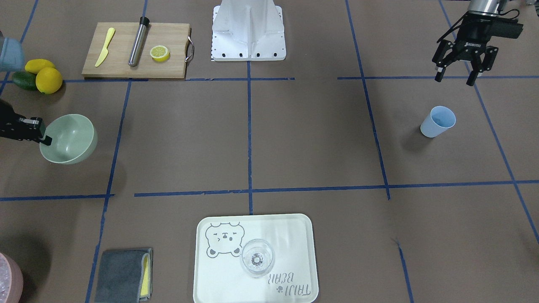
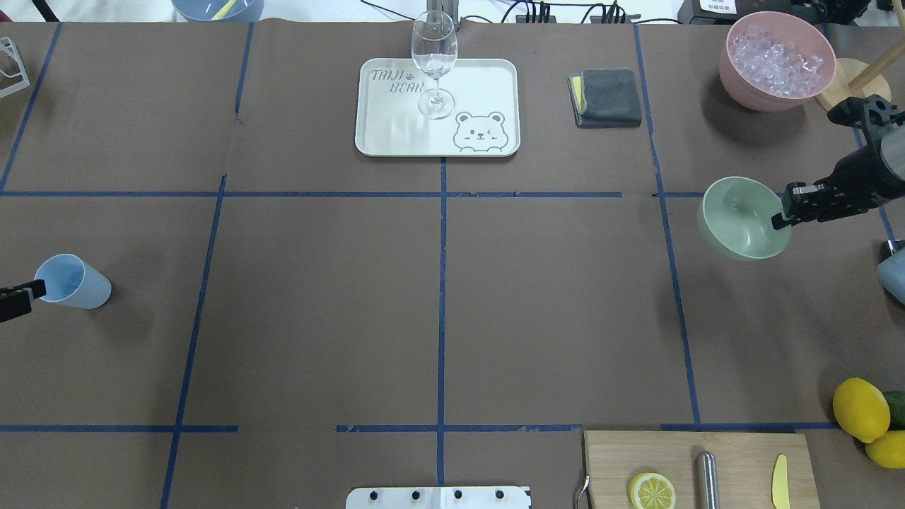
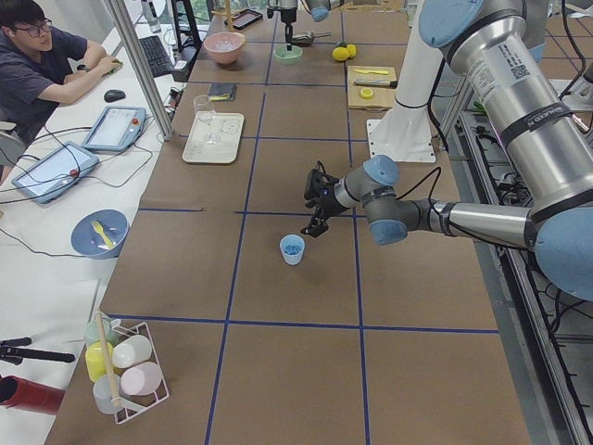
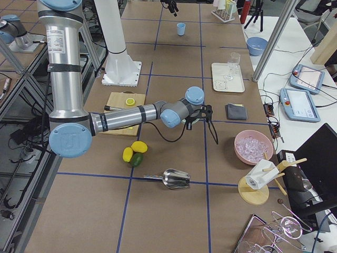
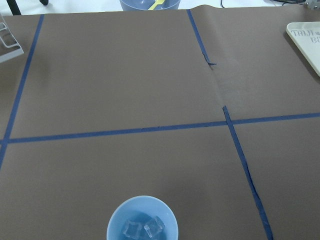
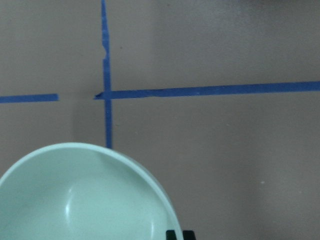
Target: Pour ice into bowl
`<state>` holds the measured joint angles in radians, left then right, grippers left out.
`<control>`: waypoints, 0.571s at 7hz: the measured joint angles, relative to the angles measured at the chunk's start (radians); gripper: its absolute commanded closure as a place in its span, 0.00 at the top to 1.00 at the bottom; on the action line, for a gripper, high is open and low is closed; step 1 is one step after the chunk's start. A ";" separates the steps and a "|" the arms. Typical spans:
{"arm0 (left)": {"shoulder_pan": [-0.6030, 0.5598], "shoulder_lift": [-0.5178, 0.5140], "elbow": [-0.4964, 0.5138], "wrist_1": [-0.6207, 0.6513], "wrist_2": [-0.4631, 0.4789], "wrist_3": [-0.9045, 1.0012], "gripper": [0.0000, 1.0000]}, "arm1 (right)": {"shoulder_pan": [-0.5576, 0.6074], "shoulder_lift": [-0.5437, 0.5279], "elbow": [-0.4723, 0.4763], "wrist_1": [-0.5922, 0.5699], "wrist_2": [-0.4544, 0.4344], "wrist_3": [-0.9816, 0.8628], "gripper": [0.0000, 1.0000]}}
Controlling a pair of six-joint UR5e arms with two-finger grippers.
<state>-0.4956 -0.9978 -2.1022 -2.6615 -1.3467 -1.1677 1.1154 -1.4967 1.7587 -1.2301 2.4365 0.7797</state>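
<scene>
The ice (image 5: pixel 143 228) – two clear cubes as far as the left wrist view shows – lies at the bottom of a light blue cup (image 2: pixel 72 282). The cup stands upright on the brown paper surface (image 2: pixel 318 297), far over on the robot's left. The left gripper (image 1: pixel 454 80) hovers above and just beside the cup, not touching it, jaws spread wide with nothing between them.

The sage-green bowl (image 2: pixel 741 218) is at the opposite end of the surface, well apart from the cup. It is tilted, with nothing inside. The right gripper (image 2: pixel 779 218) pinches its rim – one finger shows inside the bowl, and the other is hidden behind the wall.

Beyond the bowl, at the far corner, sits a pink container (image 2: pixel 742 85) heaped with whitish pieces. A folded gray cloth (image 2: pixel 608 97) lies beside it. Further along that edge, a white tray (image 2: pixel 396 134) printed with a bear carries an upright wine glass (image 2: pixel 433 63). A wooden cutting board (image 1: pixel 122 54) with a lemon slice (image 1: pixel 160 53) lies near the robot's base.
</scene>
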 measured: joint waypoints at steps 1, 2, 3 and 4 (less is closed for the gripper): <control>0.119 0.007 0.024 0.001 0.126 -0.102 1.00 | -0.003 0.063 0.034 -0.091 0.008 0.035 0.00; 0.211 0.010 0.064 0.001 0.240 -0.183 1.00 | -0.028 0.132 0.051 -0.147 0.011 0.115 0.00; 0.272 0.010 0.102 0.001 0.338 -0.234 1.00 | -0.075 0.193 0.057 -0.169 0.006 0.215 0.00; 0.304 0.008 0.135 0.000 0.413 -0.256 1.00 | -0.142 0.254 0.058 -0.178 -0.017 0.318 0.00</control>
<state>-0.1914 -0.9899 -1.9670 -2.6620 -0.9332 -1.4238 0.9736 -1.2425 1.8167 -1.4078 2.4197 1.0982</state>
